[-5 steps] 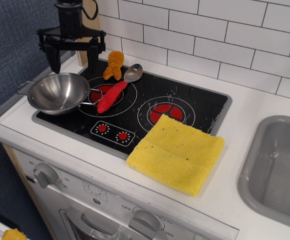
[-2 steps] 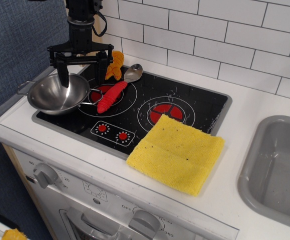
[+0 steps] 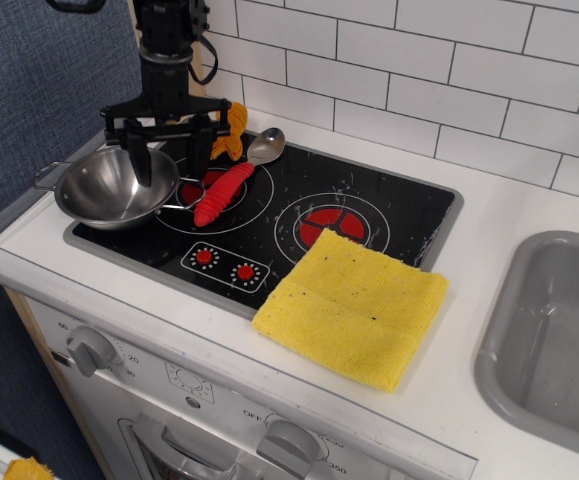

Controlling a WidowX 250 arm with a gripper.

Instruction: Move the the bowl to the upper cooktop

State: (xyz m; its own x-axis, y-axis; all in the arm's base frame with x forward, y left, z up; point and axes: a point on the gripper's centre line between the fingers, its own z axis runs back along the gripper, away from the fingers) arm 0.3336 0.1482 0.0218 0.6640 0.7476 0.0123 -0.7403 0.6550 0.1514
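The shiny steel bowl [image 3: 109,188] sits upright on the left edge of the black hob [image 3: 409,215], its wire handles pointing left and right. The hob has two red burner marks. The left one [image 3: 191,187], higher in the picture, is partly covered by the bowl's rim and a spoon. The right one [image 3: 335,222] is bare except at its front edge. My gripper [image 3: 175,150] hangs open over the bowl's right rim. One finger [image 3: 141,163] reaches down inside the bowl, and the other finger [image 3: 209,137] is outside it, over the left burner.
A silver spoon with a red handle [image 3: 226,190] lies across the left burner. An orange toy [image 3: 231,128] lies at the hob's back edge. A yellow cloth [image 3: 354,305] overlaps the hob's front right corner. A grey sink [image 3: 559,340] is on the right. A tiled wall stands behind.
My gripper has moved right and down, from behind the bowl to its right rim, with one finger now inside the bowl. The bowl has barely moved.
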